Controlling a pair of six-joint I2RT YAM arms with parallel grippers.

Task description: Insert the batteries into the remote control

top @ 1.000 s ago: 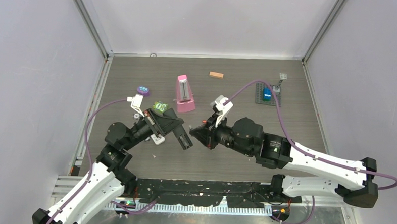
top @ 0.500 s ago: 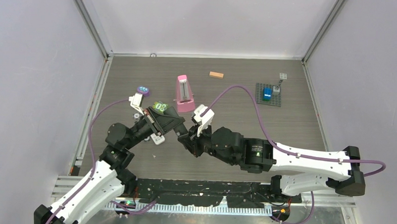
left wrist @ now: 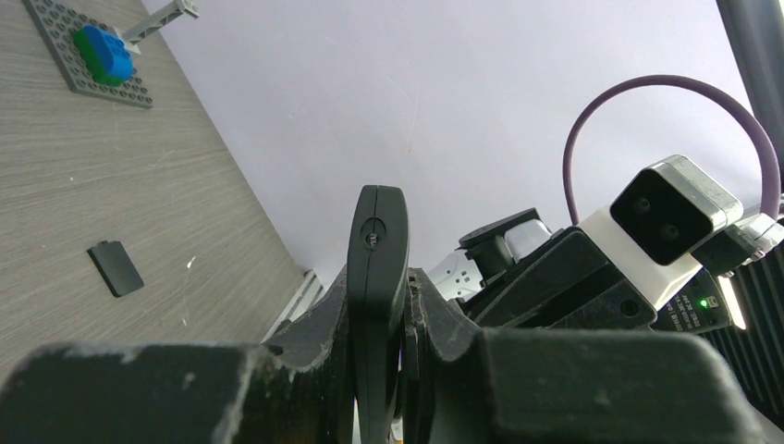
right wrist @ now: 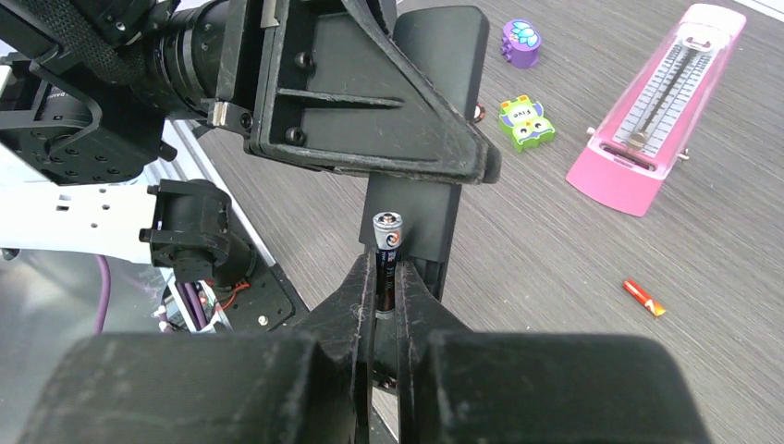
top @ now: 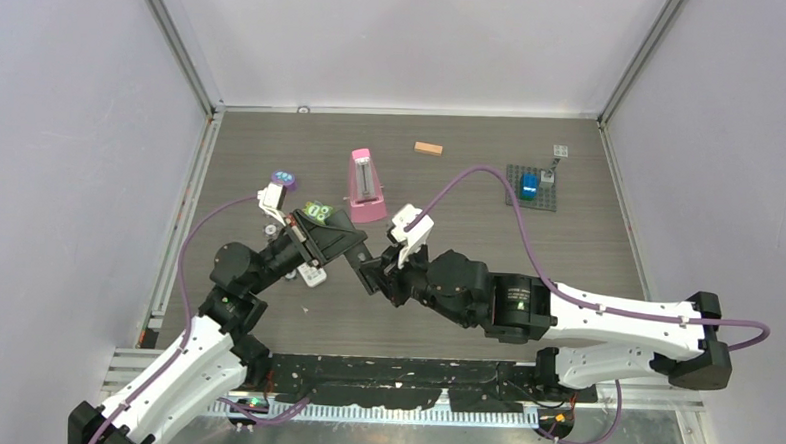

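Battery (right wrist: 387,242) pinched upright in right gripper (right wrist: 386,270), jaws clenched on its lower half, silver cap up, close against the face of the black remote control (right wrist: 430,222). Remote control clamped in left gripper (left wrist: 381,294), held above the table (right wrist: 555,240), edge-on in left wrist view. Second battery (right wrist: 643,298), red-orange, loose on table near pink metronome (right wrist: 661,111).

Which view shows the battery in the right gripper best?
Right wrist: the battery stands upright and unobstructed in the right gripper, just in front of the remote. Top external does not show it; left wrist shows only the remote's edge.
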